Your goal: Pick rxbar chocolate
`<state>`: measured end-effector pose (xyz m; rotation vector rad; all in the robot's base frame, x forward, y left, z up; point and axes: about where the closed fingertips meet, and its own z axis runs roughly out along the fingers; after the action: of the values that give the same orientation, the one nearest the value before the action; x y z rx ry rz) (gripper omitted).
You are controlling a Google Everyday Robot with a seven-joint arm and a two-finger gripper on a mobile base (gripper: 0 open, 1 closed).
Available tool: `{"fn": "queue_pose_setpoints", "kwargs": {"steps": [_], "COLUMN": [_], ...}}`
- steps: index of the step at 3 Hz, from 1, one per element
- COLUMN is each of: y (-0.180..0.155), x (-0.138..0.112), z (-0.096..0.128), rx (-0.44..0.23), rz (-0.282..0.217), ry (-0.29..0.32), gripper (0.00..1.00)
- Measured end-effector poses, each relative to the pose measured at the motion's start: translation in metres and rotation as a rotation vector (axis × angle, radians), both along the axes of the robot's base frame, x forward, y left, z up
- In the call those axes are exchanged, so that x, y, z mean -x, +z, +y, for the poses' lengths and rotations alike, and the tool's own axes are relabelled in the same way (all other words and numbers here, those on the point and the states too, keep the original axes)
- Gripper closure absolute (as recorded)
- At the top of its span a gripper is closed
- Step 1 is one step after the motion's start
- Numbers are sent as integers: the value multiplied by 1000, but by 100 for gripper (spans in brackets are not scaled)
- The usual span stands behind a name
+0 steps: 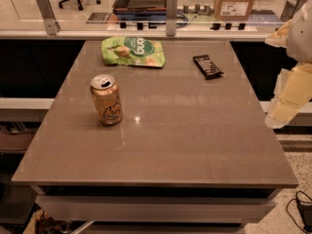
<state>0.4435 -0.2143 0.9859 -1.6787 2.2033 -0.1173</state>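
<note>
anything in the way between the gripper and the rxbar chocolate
Nothing visible. The gripper hangs beyond the right edge of the table; the rxbar chocolate lies toward its far right, only bare tabletop between. The can and green bag sit farther left.

We see the rxbar chocolate (208, 66) lying flat at the far right of the grey table (195, 145), its black wrapper set at an angle. To its left, also at the far edge, lies a green snack bag (132, 51), well apart from it. Nearer, on the left, a gold can (107, 99) stands upright. The gripper (282, 112) hangs pale beyond the table's right side, nearer than the bar and apart from it. A cardboard box (235, 1) sits beyond the far edge.
</note>
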Motion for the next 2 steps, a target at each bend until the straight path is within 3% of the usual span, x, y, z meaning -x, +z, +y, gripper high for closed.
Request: {"fn": "queue_pose_setpoints", "kwargs": {"steps": [1, 2], "y": [-9, -18], "x": [-9, -24], "z": [0, 0], "rx": [-54, -108], "rz": [-12, -26], "ry": [-62, -166], "gripper": [0, 0]}}
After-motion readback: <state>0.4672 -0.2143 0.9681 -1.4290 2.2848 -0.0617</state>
